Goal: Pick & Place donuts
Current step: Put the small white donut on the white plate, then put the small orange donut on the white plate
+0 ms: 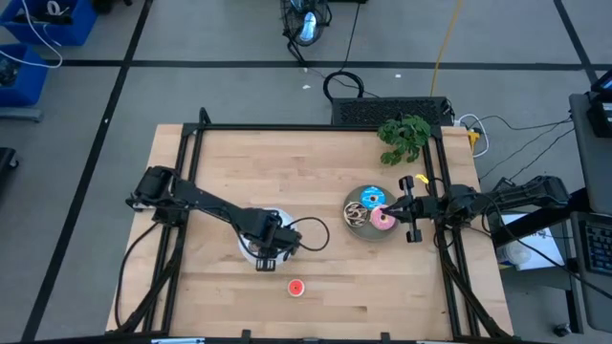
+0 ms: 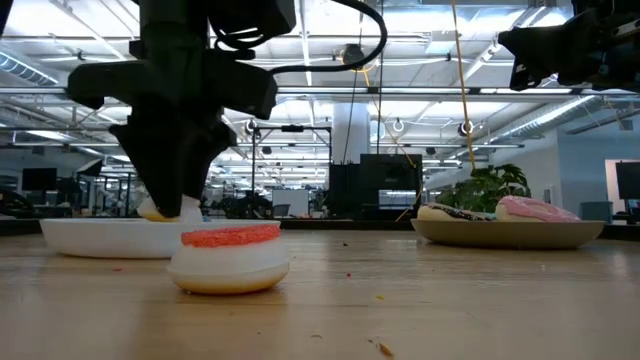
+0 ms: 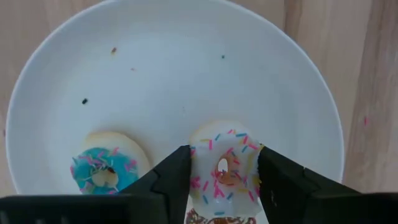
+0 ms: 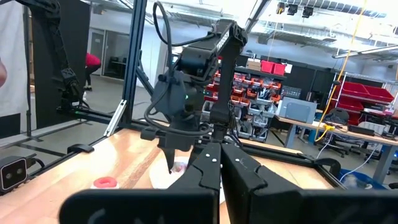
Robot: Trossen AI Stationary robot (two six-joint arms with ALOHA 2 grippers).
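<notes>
- Over white plate [image 3: 186,74], left gripper [image 3: 222,177]: fingers straddling cream sprinkled donut [image 3: 224,169], gripping it or close to it; low over the plate, judged mid-placement.
- Beside it on same plate: blue tiny donut [image 3: 102,169].
- On bare table: red donut [image 1: 295,287], awaiting collection.
- At gray plate [image 1: 356,229] holding pink donut [image 1: 383,220]: right gripper [image 1: 413,207], closed, empty, waiting.

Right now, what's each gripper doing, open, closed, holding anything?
Left gripper: shut on the white sprinkled donut, over the white plate.
Right gripper: shut, empty, by the gray plate.
</notes>
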